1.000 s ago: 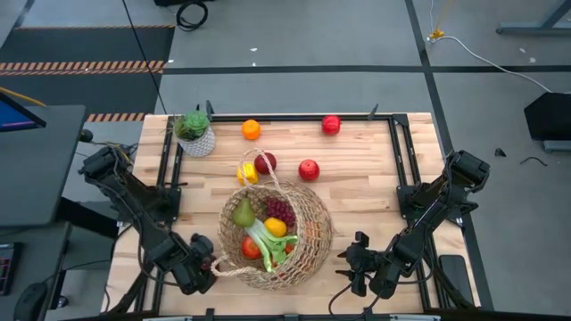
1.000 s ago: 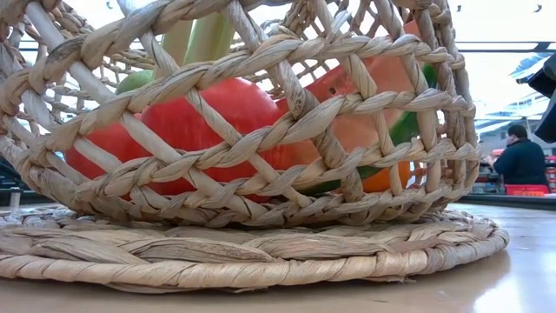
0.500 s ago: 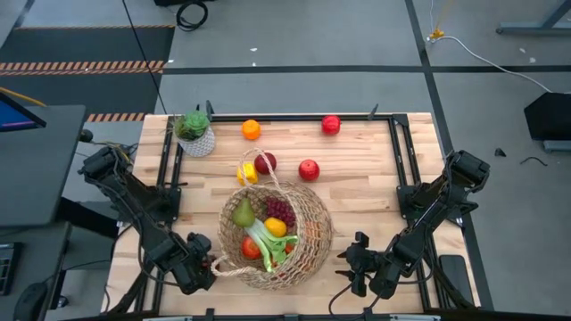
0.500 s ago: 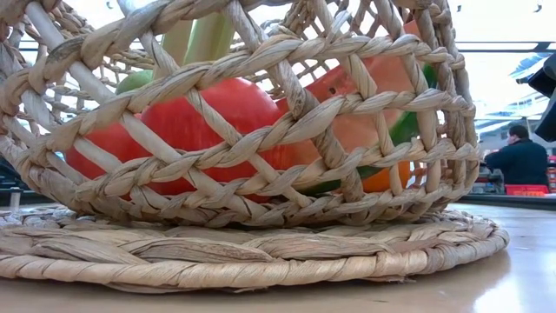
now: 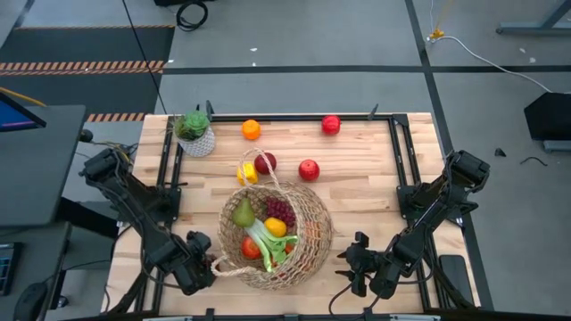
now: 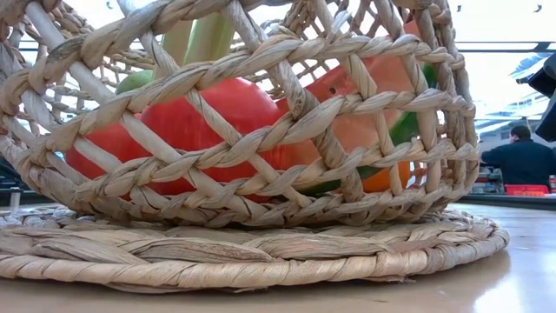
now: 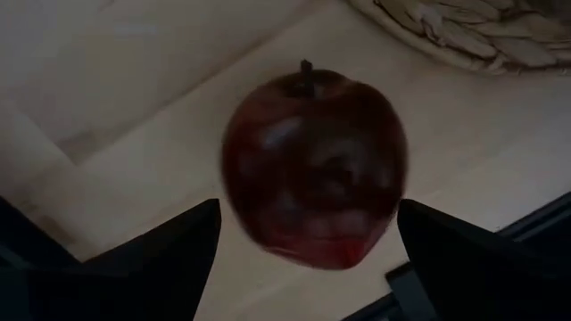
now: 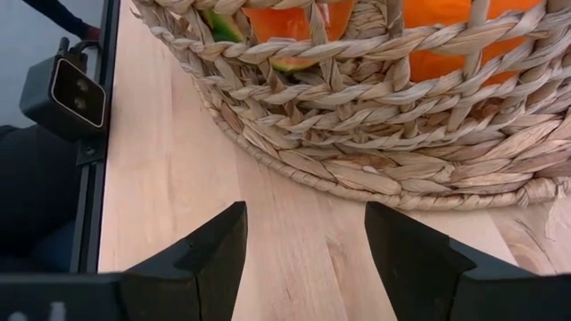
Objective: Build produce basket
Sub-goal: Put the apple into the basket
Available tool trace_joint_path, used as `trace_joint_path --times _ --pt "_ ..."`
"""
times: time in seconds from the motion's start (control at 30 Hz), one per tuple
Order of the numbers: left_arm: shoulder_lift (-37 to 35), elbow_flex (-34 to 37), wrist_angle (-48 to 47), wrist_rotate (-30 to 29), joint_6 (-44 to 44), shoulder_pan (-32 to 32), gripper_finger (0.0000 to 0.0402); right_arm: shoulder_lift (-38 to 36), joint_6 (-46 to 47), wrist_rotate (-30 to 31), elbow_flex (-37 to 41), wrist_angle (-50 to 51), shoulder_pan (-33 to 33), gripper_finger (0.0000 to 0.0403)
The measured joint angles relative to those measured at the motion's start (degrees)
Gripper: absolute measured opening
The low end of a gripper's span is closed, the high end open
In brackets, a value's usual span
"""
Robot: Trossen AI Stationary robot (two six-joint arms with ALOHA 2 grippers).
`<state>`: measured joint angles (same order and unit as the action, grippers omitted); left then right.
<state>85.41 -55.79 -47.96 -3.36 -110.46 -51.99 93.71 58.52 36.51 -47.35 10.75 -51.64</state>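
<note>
The tan wicker basket (image 5: 275, 234) stands at the table's near middle. It holds a green pear (image 5: 243, 212), purple grapes (image 5: 280, 211), an orange, a leek (image 5: 265, 242) and a red fruit. My left gripper (image 5: 198, 264) is open just left of the basket and points down. A dark red apple (image 7: 312, 165) rests on the table between its fingers. My right gripper (image 5: 357, 263) stands open at the basket's near right with nothing between its fingers (image 8: 214, 250). More produce lies on the far table: an orange (image 5: 252, 129), two red apples (image 5: 331, 124) (image 5: 309, 169), a dark apple (image 5: 265, 162) and a yellow bell pepper. My left gripper comes at the dark red apple from above, with one finger (image 7: 192, 236) on each of its sides (image 7: 234, 178). I cannot tell whether the fingertips touch it. The apple lies on the table on its side.
A small potted plant (image 5: 194, 134) stands at the far left corner. A black frame rail (image 5: 393, 152) runs along the table's edges. Bare wood lies on the right half, between the basket and the rail. A person (image 6: 521, 156) shows far off in the room.
My left gripper has rolled a little about the line that it points along and has stayed over the apple. The basket, the produce and my right gripper have kept still.
</note>
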Motion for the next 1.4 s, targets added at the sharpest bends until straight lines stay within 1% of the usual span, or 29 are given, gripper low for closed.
trace_joint_path --times 0.27,0.57,0.73,0.83,0.93,1.07,1.2,1.3,1.4 --pt "3.91 -0.32 -0.65 -0.31 3.37 -0.65 0.0348 0.0 0.0 -0.07 0.0 -0.13 -0.45 0.0233" --pt "4.0 -0.17 -0.62 0.09 9.72 0.34 0.0348 0.0 0.02 -0.07 0.0 -0.47 -0.48 0.0233" --pt "2.76 -0.95 -1.4 0.41 13.0 1.09 0.0347 0.0 0.01 -0.07 0.0 -0.47 -0.48 0.0233" --pt "2.15 -1.79 -2.37 -0.05 14.07 1.2 0.0334 0.0 0.02 -0.09 0.0 -0.47 -0.48 0.0233" --pt "1.99 -2.19 -4.61 0.34 14.48 0.99 0.0311 0.0 0.0 -0.09 0.0 -0.47 -0.48 0.0233" --pt "1.62 -2.19 -5.72 4.34 16.59 0.83 0.0285 0.0 0.02 -0.09 0.0 -0.49 -0.48 0.0233" --pt "-0.27 -3.66 -6.62 6.17 16.82 1.12 0.0282 0.0 0.01 -0.09 0.0 -0.67 -0.46 0.0233" --pt "-1.87 -7.03 -11.21 6.17 18.13 1.2 0.0282 0.0 0.0 -0.11 0.0 -0.71 -0.48 0.0233" --pt "-2.67 -12.85 -20.42 6.15 18.79 1.2 0.0281 0.0 0.0 -0.11 0.0 -0.73 -0.48 0.0233"
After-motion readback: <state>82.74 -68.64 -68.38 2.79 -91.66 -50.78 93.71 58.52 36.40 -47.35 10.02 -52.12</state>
